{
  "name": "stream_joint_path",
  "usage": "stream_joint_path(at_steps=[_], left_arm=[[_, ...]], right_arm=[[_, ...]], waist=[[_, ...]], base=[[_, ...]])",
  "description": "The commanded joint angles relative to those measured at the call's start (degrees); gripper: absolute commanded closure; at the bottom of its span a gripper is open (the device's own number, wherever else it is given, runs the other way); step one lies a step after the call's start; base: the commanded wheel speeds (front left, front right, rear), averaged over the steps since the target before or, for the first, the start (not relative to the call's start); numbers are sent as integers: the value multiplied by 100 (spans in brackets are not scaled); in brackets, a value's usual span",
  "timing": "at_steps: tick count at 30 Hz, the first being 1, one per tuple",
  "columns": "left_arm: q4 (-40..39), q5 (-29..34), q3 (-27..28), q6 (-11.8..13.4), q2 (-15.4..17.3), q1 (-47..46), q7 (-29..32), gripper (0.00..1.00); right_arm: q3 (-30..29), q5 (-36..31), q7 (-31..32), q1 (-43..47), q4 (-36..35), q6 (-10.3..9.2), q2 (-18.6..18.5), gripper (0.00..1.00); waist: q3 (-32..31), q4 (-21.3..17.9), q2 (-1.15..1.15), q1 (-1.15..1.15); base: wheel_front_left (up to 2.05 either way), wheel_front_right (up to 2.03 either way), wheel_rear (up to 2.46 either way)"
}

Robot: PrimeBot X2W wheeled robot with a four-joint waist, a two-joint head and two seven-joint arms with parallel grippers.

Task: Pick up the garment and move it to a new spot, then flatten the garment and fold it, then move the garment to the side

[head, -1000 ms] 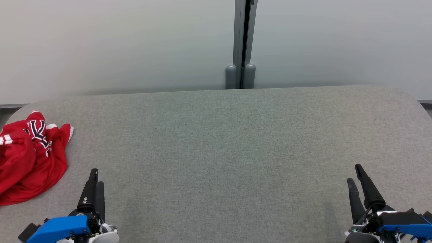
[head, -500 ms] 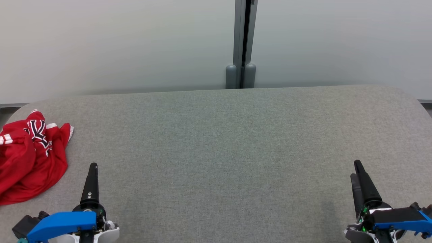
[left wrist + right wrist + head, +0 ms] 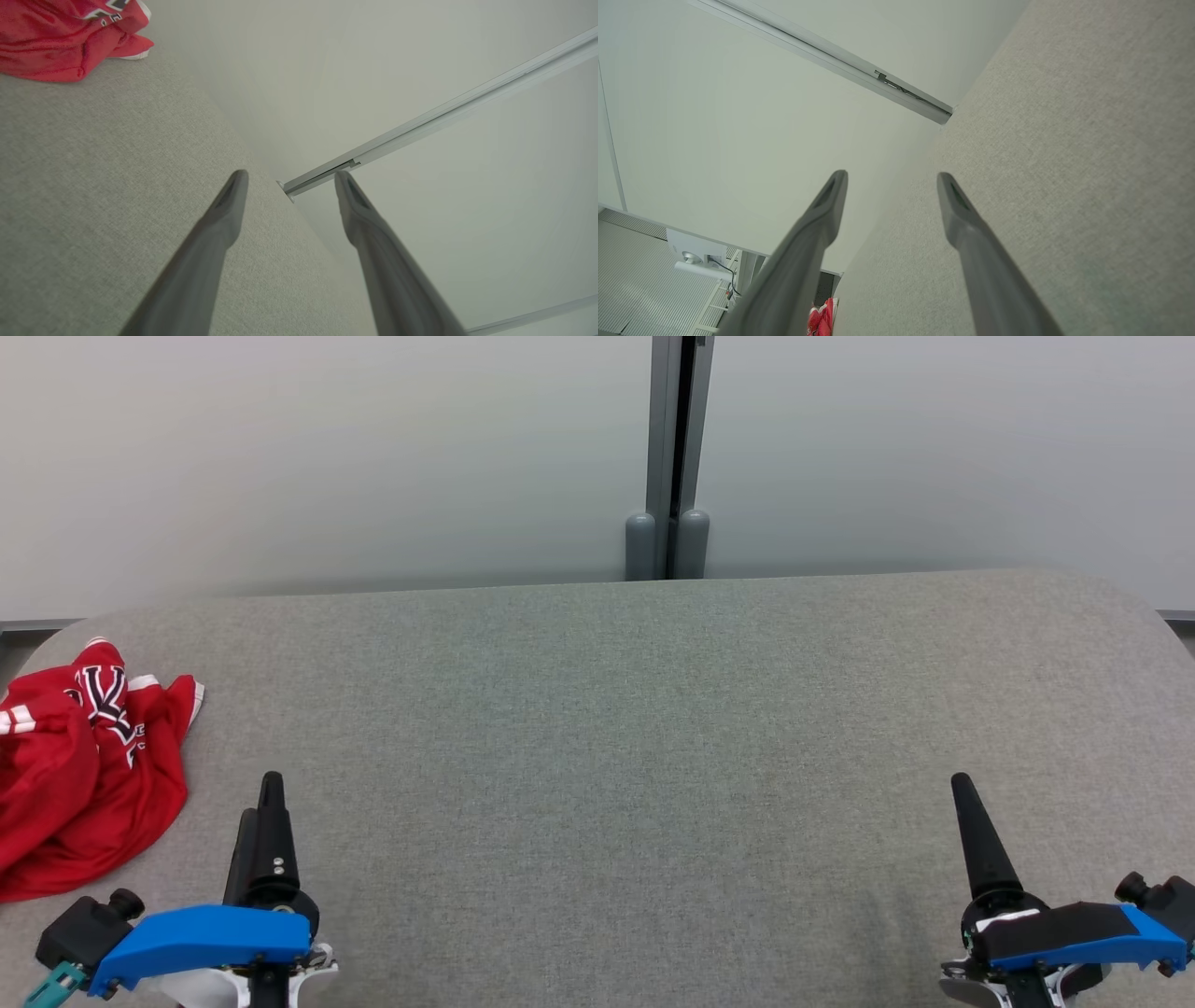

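**A:** so where's the red garment [image 3: 89,775] sitting right now?

**B:** crumpled in a heap on the grey padded table [image 3: 597,691], off to the outer side of the left gripper [image 3: 260,795]. It's near the jaws but not touching them. Those jaws stand apart, empty.

**A:** and the other arm?

**B:** right gripper [image 3: 889,175] has its jaws spread too, empty, tips over bare table. The garment's well apart from it, way across, past the left jaws.
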Motion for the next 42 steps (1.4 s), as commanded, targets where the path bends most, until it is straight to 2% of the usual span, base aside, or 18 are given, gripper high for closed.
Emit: stream_joint_path(at_steps=[1, 15, 28, 42], left_arm=[[-87, 284, -48, 10, 41, -132, -62, 0], [77, 1753, -232, 125, 125, -147, -337, 0], [316, 2706, -358, 192, 179, -180, -567, 0], [492, 3554, -477, 258, 205, -220, -775, 0]], right_arm=[[28, -258, -63, -77, -120, 13, -38, 0], [150, -1651, -337, -25, -106, 16, -68, 0], [190, -2739, -570, -9, 41, 16, -61, 0], [231, -3633, -780, -16, 118, 18, -66, 0]], waist=[[0, 2, 0, 0], [-24, 20, 0, 0], [-40, 37, 0, 0], [-54, 62, 0, 0]], base=[[0, 0, 0], [0, 0, 0], [0, 0, 0], [0, 0, 0]])
